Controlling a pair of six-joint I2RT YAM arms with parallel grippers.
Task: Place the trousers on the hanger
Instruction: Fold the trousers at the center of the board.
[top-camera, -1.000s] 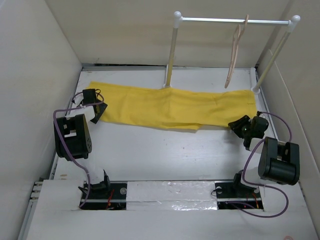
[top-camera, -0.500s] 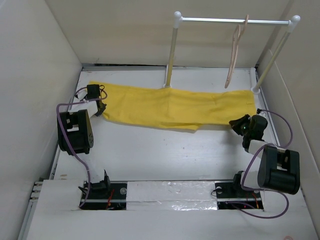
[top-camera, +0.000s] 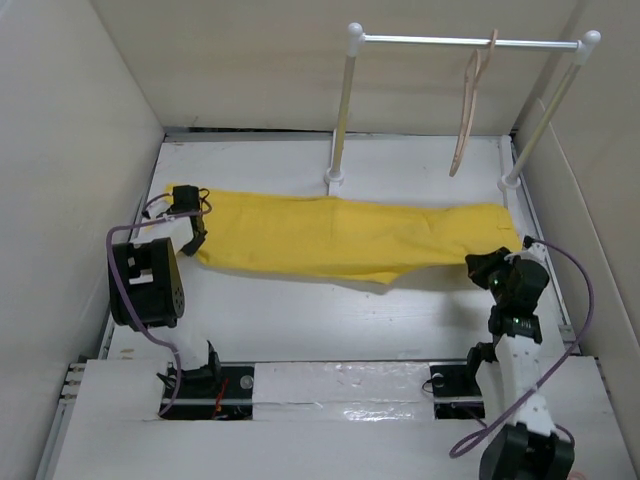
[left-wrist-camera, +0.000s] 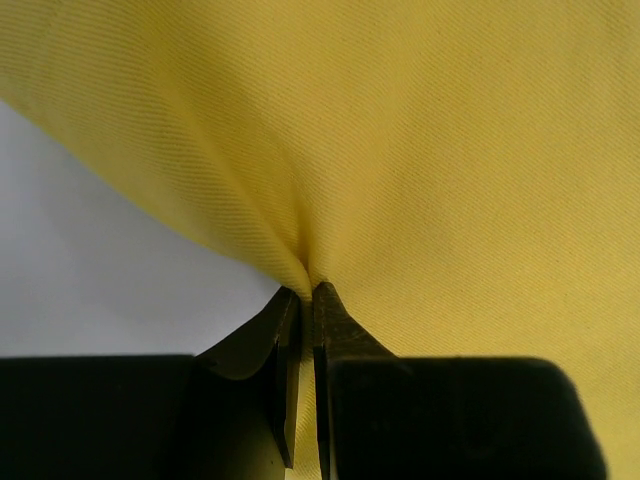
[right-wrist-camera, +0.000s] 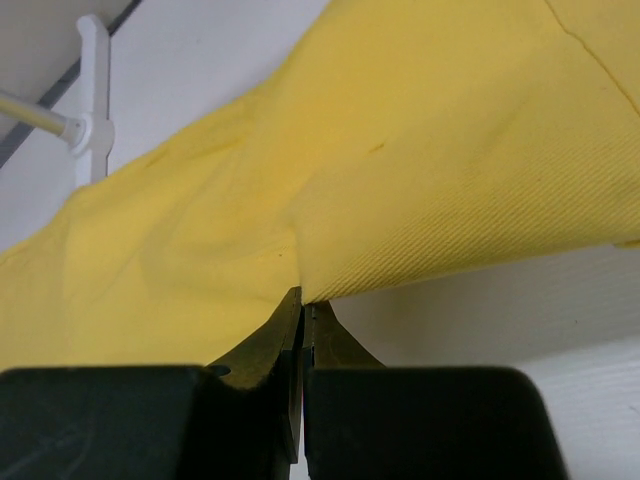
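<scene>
While L fingers (left-wrist-camera: 348, 330) & R fingers (right-wrist-camera: 338, 350) pinch ends, trousers (top-camera: 340, 235) lie btwn.

Your left arm (top-camera: 145, 285) is folded, elbow low at the left side and wrist reaching forward. Your left gripper (left-wrist-camera: 305, 293) is clamped tight, jaws almost touching, on a fold of the trousers (left-wrist-camera: 430, 150). Your right arm (top-camera: 518, 355) stretches forward from its base, and your right gripper (right-wrist-camera: 303, 297) is likewise pinched closed on the trousers' edge.

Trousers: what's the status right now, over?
Left gripper shut on trousers, right gripper likewise. Cloth stretched between them. Hanger on rail beyond, nothing between.
</scene>
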